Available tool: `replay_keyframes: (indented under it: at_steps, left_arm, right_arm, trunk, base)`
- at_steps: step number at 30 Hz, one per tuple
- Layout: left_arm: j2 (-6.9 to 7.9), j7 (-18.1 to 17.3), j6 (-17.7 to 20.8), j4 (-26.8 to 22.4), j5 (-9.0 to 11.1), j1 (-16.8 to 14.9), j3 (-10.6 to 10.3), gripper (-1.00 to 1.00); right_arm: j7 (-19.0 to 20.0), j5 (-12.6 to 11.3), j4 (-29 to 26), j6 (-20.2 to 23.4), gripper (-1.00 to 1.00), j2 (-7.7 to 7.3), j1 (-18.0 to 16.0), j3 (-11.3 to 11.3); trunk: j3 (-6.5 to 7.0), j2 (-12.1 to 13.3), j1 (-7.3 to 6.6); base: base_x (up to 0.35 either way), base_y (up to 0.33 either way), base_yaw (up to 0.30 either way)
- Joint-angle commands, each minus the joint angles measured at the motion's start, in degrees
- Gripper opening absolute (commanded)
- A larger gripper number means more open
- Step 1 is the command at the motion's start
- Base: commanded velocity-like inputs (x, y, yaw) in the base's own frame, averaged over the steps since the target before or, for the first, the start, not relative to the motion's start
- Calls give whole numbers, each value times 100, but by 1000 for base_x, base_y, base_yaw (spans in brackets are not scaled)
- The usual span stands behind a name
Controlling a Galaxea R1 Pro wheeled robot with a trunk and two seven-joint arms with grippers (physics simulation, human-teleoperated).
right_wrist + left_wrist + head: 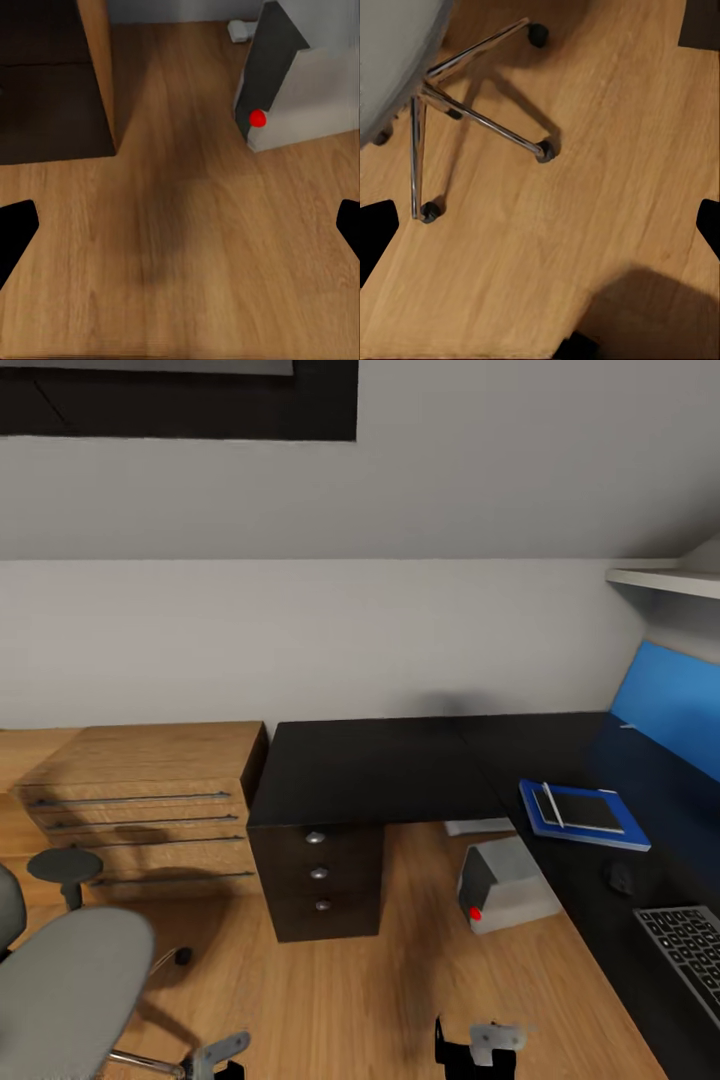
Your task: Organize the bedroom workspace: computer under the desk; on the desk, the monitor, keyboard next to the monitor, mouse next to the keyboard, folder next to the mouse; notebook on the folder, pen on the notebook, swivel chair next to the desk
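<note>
1. Sloped pale grey walls and a light wood floor [330,980] surround you; a light-wood drawer unit [140,800] stands against the wall, just beside the desk's end.
2. Your desk [380,770] runs along the wall and turns down the right side, with a black drawer pedestal [318,880] under its left end.
3. Near the desk's right edge lies the folder [585,815], with the notebook [588,810] on it and the pen [549,805] across the notebook's left side.
4. Toward the desk's near right corner sits the keyboard [690,950], with the mouse [621,877] between it and the folder.
5. You see the computer [505,885] on the floor under the desk.
6. Your swivel chair [70,990] stands at lower left, well apart from the desk.
7. Your left gripper [540,225] and right gripper [180,225] both hang over bare floor, jaws spread wide, holding nothing.
</note>
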Motion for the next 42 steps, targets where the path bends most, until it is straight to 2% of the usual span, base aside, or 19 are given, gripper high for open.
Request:
replay_keyframes:
  at_steps: [1,4,6,7,8,9,12,15,22,36,42]
  left_arm:
    - [-28,-78,-62,139,61,-11,-49,100]
    - [-149,-390,-76,586,63,-10,-60,100]
    - [-276,-705,-152,1049,62,-9,-62,100]
    - [-356,-923,-272,1360,62,-8,-62,100]
    - [-395,-1039,-349,1511,62,-8,-63,100]
    - [-507,-1418,-597,1931,62,-8,-59,100]
    - [-641,-2056,-857,2455,62,-8,-44,100]
    - [-703,-2444,-951,2693,64,-8,-26,100]
    - [-732,-2632,-991,2810,124,-8,-13,100]
    - [-790,-2650,-966,2857,132,-8,-31,100]
    - [-804,-2652,-973,2877,132,-8,-32,100]
  right_arm:
    - [-75,7,151,-166,100,24,-3,34]
    - [-182,169,623,-628,100,81,-1,47]
    - [-245,339,1143,-1145,100,110,-1,47]
    - [-269,425,1485,-1485,100,118,0,44]
    - [-277,455,1642,-1645,100,120,0,44]
    - [-292,515,2020,-2032,100,127,0,44]
    - [-303,557,2314,-2323,100,140,0,44]
    - [-306,571,2432,-2413,100,138,-5,44]
    - [-308,571,2520,-2445,100,117,-16,37]
    - [-308,539,2719,-2439,100,102,-42,19]
    - [-308,538,2800,-2442,100,118,-52,18]
  trunk:
    - [-3,-4,0]
    - [5,-4,0]
    - [13,-4,0]
    - [17,-4,0]
    - [21,-4,0]
    - [26,-4,0]
    - [42,-4,0]
    - [60,-4,0]
    - [107,-4,0]
    - [203,-4,0]
    - [244,-4,0]
  base:
    - [0,0,251]
    - [0,0,255]
    - [0,0,257]
    - [0,0,254]
    - [0,0,252]
    - [0,0,244]
    - [0,0,230]
    - [-14,-11,217]
    - [-182,-149,200]
    - [-188,-287,193]
    - [-33,-137,196]
